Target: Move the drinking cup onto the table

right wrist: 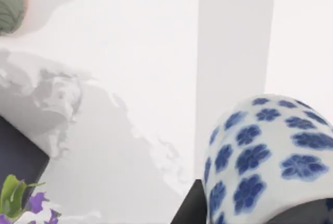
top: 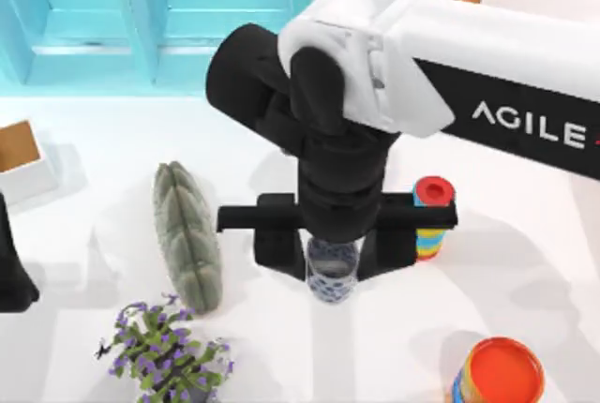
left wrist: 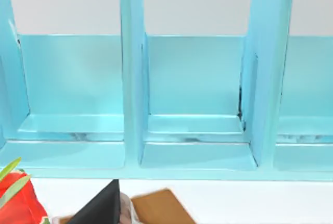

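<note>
Top view: drinking cup (top: 332,272) sits between right tool (top: 334,251) fingers.

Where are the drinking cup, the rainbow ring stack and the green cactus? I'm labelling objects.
drinking cup (top: 332,274): top view, patterned side wall.
rainbow ring stack (top: 433,191): top view, red top ring.
green cactus (top: 187,234): top view, middle of its ribbed body.
</note>
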Robot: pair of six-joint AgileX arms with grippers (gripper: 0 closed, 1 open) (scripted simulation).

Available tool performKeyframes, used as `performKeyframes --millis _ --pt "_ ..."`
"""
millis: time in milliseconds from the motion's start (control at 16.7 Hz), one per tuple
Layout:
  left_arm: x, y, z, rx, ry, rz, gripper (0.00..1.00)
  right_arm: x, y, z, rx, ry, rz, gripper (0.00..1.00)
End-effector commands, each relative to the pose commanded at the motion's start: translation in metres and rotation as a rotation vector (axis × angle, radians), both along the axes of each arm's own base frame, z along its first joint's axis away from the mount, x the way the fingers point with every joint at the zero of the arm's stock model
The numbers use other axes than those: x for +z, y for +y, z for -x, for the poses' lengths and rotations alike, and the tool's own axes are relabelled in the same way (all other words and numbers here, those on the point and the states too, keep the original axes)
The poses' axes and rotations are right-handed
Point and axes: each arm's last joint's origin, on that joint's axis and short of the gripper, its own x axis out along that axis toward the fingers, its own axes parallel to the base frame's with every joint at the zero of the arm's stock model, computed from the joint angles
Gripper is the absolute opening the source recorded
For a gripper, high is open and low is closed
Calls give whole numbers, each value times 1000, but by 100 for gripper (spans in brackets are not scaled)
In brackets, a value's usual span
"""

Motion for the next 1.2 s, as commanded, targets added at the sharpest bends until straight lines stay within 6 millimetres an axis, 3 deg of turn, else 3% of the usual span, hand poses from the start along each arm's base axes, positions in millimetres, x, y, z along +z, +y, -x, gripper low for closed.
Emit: performKeyframes --millis 240,540,1200 --pt "0 0 0 0 0 0 100 -39 1 0 2 -4 -3 0" --pt "0 0 0 0 0 0 100 -45 0 1 3 -2 -1 0" --pt "0 0 0 0 0 0 100 -45 0 1 3 -2 -1 83"
